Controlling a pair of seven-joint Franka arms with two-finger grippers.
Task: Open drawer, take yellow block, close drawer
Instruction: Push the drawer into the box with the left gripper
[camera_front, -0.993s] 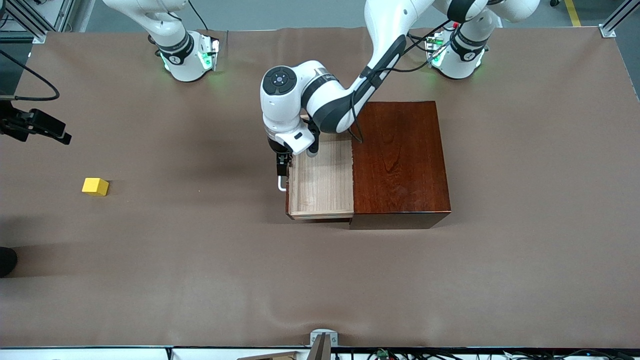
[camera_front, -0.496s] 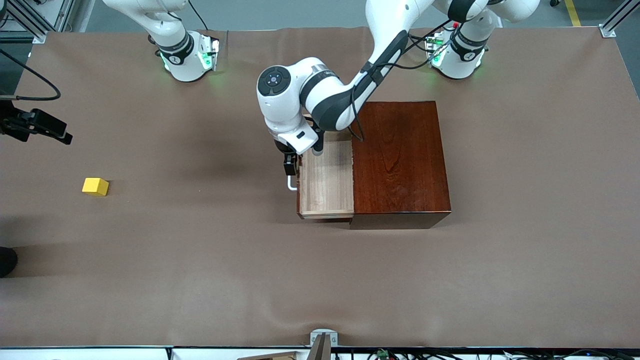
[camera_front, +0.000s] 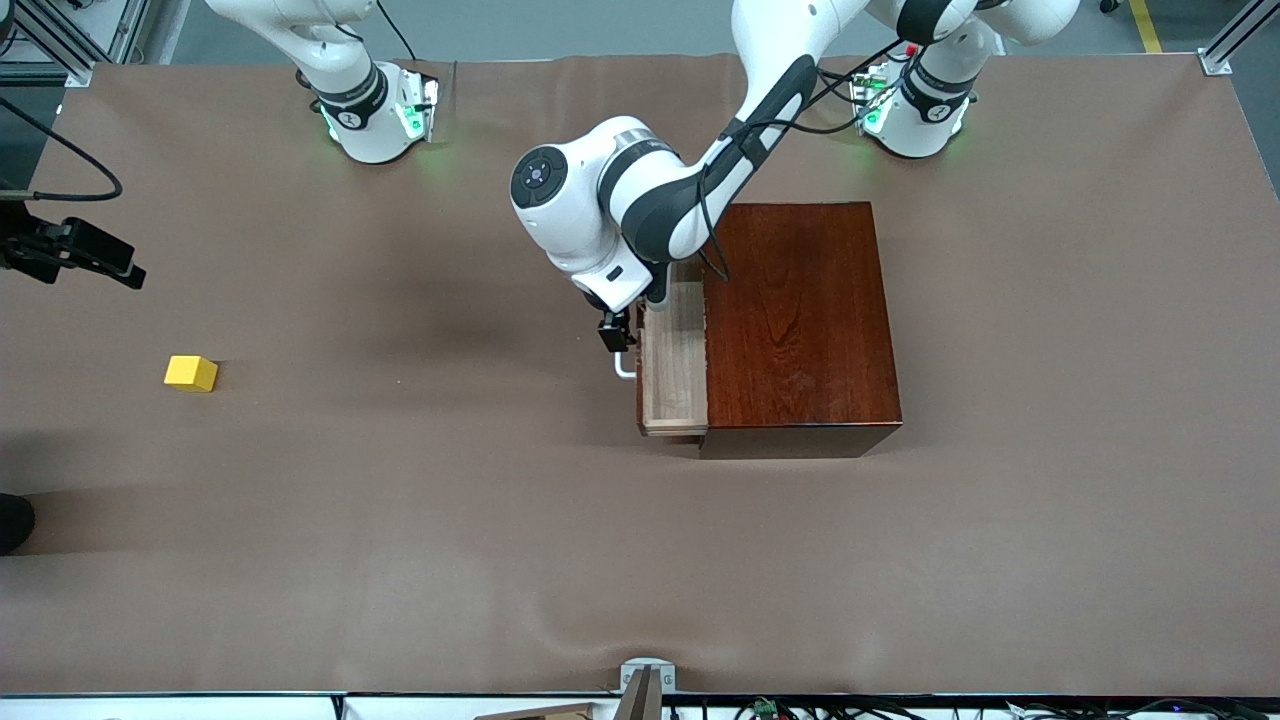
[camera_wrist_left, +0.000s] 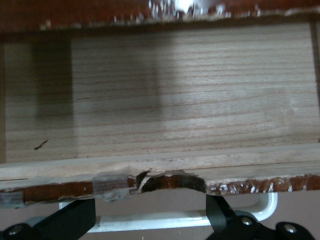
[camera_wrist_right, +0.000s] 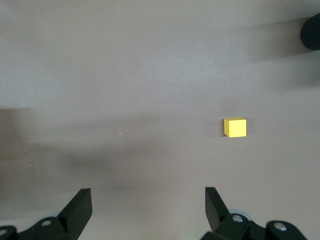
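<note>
The dark reddish-brown box (camera_front: 800, 320) stands mid-table with its drawer (camera_front: 672, 350) pulled out a short way, its pale inside bare (camera_wrist_left: 190, 95). My left gripper (camera_front: 618, 335) is at the drawer's front, open, its fingers (camera_wrist_left: 75, 220) spread along the white loop handle (camera_wrist_left: 175, 219) without clamping it. The yellow block (camera_front: 190, 373) lies on the table toward the right arm's end. My right gripper (camera_wrist_right: 148, 207) hangs open and empty above the table near the block (camera_wrist_right: 235, 127).
Brown cloth covers the table (camera_front: 400, 560). A black body with a cable (camera_front: 75, 255) shows at the table's edge by the right arm's end. A dark round thing (camera_front: 12, 522) sits at that same edge, nearer the front camera.
The drawer has slid about half of the way back into the box, and my left gripper has moved with its front toward the box. The yellow block and right arm have not moved.
</note>
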